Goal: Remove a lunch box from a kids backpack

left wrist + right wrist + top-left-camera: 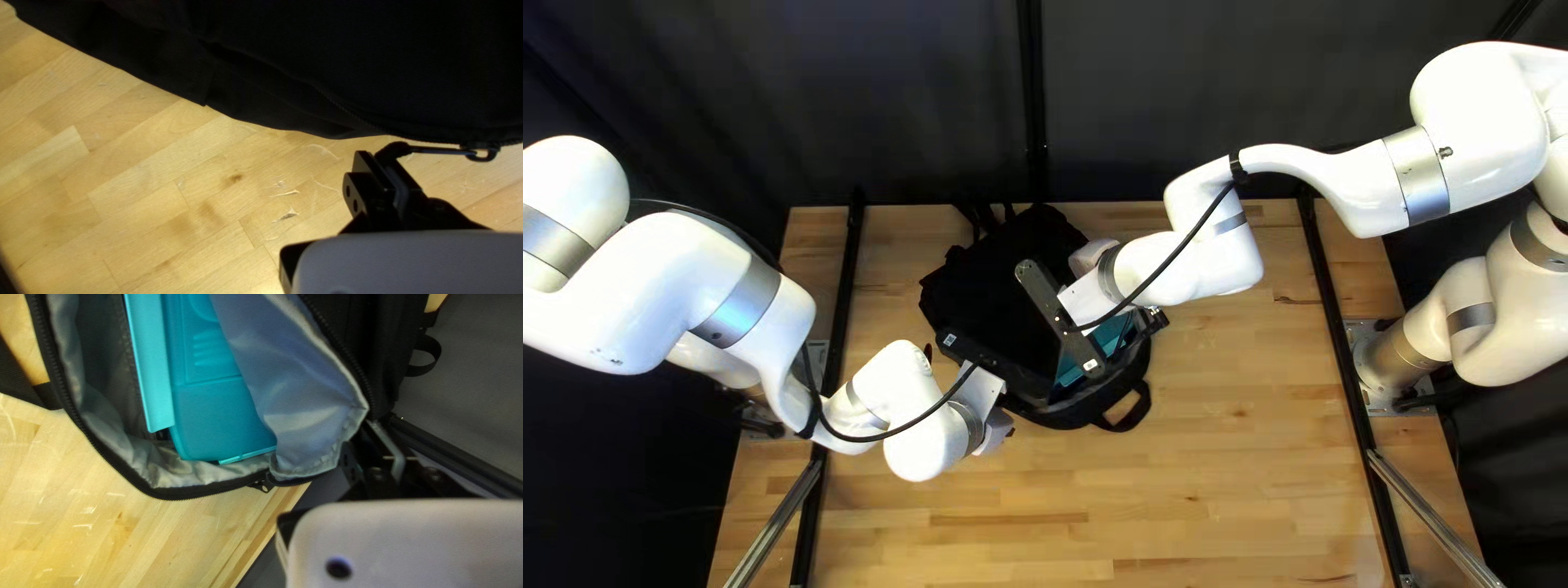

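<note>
Nearest, the left pincer (988,400) pinches a thin black zipper pull (444,150); the right pincer (1060,318) grips the rim (158,494) of a black fabric backpack (1002,285). Inside its grey-lined opening sits a teal plastic lunch box (218,411). Beneath lies the pale wooden worktop (1209,479).

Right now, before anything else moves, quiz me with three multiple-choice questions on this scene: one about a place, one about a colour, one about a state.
1. Where is the lunch box relative to the backpack?
A. Under it
B. Inside it
C. Beside it

2. What colour is the lunch box?
A. Teal
B. Red
C. Yellow

3. How is the compartment around the lunch box?
A. Zipped shut
B. Tied with string
C. Unzipped and gaping

1: B, the backpack's pale lining surrounds it.
2: A, its shell is blue-green.
3: C, the zipper edges stand apart, exposing the lining.
</note>
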